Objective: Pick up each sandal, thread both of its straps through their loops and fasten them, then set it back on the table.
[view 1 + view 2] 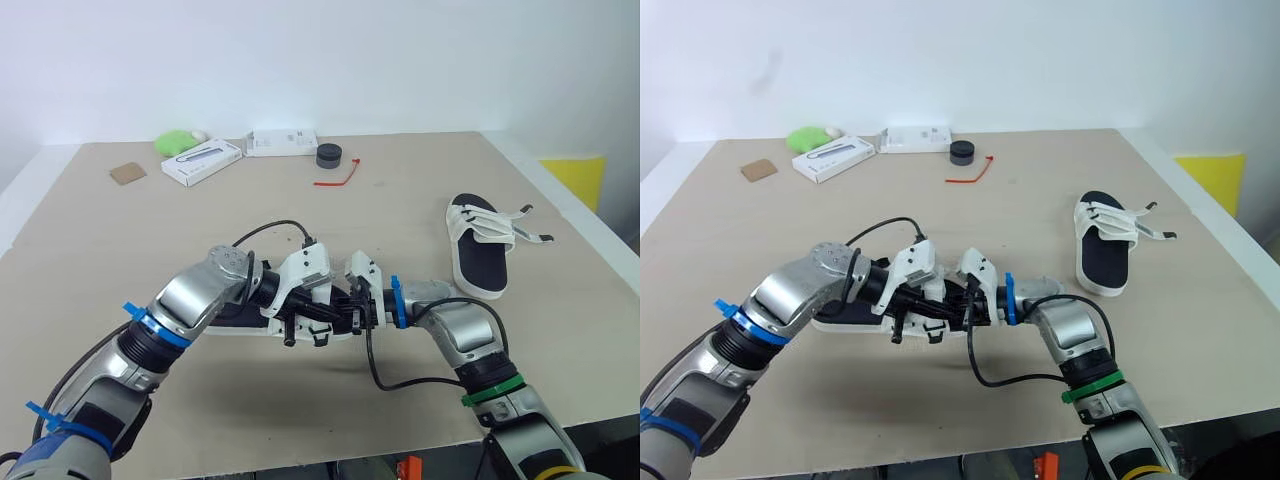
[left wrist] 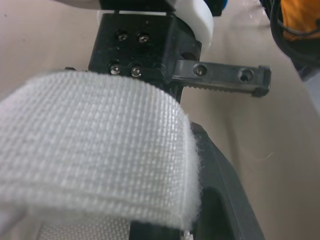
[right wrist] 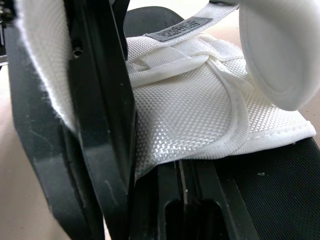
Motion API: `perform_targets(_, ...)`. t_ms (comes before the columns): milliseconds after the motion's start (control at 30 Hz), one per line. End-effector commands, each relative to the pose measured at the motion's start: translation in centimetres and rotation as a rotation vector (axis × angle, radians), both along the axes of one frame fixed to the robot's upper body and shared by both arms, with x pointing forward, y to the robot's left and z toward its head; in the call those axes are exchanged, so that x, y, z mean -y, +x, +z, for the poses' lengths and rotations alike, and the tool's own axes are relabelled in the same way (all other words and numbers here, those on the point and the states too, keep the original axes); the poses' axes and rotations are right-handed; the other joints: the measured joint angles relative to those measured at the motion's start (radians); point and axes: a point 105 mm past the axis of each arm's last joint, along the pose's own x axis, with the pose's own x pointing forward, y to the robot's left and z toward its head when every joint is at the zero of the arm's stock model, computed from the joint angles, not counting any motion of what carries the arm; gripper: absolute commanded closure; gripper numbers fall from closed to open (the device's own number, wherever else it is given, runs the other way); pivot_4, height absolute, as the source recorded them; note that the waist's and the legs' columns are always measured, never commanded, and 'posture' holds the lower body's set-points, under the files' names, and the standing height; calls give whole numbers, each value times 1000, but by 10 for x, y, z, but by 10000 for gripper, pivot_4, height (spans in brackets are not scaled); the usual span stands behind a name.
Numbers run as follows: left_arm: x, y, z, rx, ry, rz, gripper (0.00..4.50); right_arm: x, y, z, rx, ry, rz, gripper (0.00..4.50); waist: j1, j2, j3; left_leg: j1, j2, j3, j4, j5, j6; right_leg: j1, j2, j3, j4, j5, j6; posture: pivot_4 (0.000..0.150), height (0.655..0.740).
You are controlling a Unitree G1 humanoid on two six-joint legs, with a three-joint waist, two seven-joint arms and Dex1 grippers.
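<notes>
Low in the middle of the frame, the left gripper (image 1: pixel 296 328) sits over the near sandal (image 1: pixel 228 324) on the table (image 1: pixel 400 200); I cannot tell its grasp. Meeting it, the right gripper (image 1: pixel 345 308) is clamped on a white strap (image 3: pixel 40 65). The other sandal (image 1: pixel 480 250) lies at mid-right, well apart.

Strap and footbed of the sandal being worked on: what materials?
Strap: white woven webbing, matte; the grid weave shows and the edge is fuzzy, so likely nylon or polyester. Footbed: black, matte, finely textured; cannot tell which material.
</notes>
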Motion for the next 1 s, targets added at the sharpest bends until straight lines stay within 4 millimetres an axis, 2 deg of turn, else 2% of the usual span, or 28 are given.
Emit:
perform_targets(33,-16,-8,-18,15,83,-27,44604,1,-19,-47,-174,-103,5,45000,-2,0,0,0,0,0,0,0,0,0,0,0,0,0,0,1500,7400)
perform_targets(100,-19,-20,-23,30,94,-112,44604,2,-19,-47,-173,-104,6,45000,-7,0,0,0,0,0,-3,0,-1,-1,0,0,0,-1,-1,1500,7400)
perform_targets(233,-25,-18,-31,74,128,-127,44604,2,-20,-47,-173,-104,9,45000,-8,0,0,0,2,0,-8,-1,0,1,3,0,0,-1,-1,1500,7400)
perform_targets(267,-25,-17,-30,79,121,-120,39057,2,-20,-47,-173,-105,9,45000,-8,0,0,0,3,-1,-9,-1,1,0,4,0,0,-1,-1,1500,7400)
perform_targets(300,-24,-17,-28,74,110,-119,37740,2,-20,-47,-173,-105,9,45000,-8,0,0,0,3,-1,-9,-1,1,0,5,0,0,-1,-1,1500,7400)
perform_targets(333,-23,-17,-26,74,98,-121,32473,2,-20,-47,-173,-106,9,45000,-8,0,0,0,3,-1,-9,-1,1,0,5,0,0,-1,-2,1500,7400)
perform_targets(400,-21,-12,-21,91,78,-91,26549,2,-20,-47,-174,-107,9,45000,-8,0,0,0,3,-1,-9,-1,1,0,5,1,0,-3,-5,1500,7400)
perform_targets(467,-20,-3,-16,110,62,-39,16199,3,-20,-47,-174,-107,9,45000,-8,0,0,0,3,-1,-9,-1,1,0,4,1,0,-3,-5,1500,7400)
perform_targets(567,-22,8,-2,112,23,30,4905,2,-19,-47,-174,-106,7,45000,2,2,1,1,2,-1,-7,-1,1,-1,4,1,0,-3,-5,1500,7400)
perform_targets(600,-23,8,4,115,11,31,2529,2,-20,-47,-175,-106,7,45000,4,2,2,1,2,-1,-4,-1,1,0,3,1,0,-3,-4,1500,7400)
perform_targets(700,-33,6,22,89,-13,40,2529,2,-20,-47,-176,-104,7,45000,5,1,8,0,2,-2,0,-1,1,-2,3,1,0,-3,-4,1500,7400)
perform_targets(800,-59,-7,42,43,14,-6,2529,2,-21,-47,-181,-104,4,45000,1,2,13,0,0,-3,0,0,1,-5,2,1,0,-2,-4,1500,7400)
perform_targets(1000,-97,-30,58,-3,80,-51,2529,1,-22,-47,-184,-100,7,45000,-8,-1,11,-2,3,-4,-6,-8,-8,-2,6,1,0,-3,-1,1500,7400)
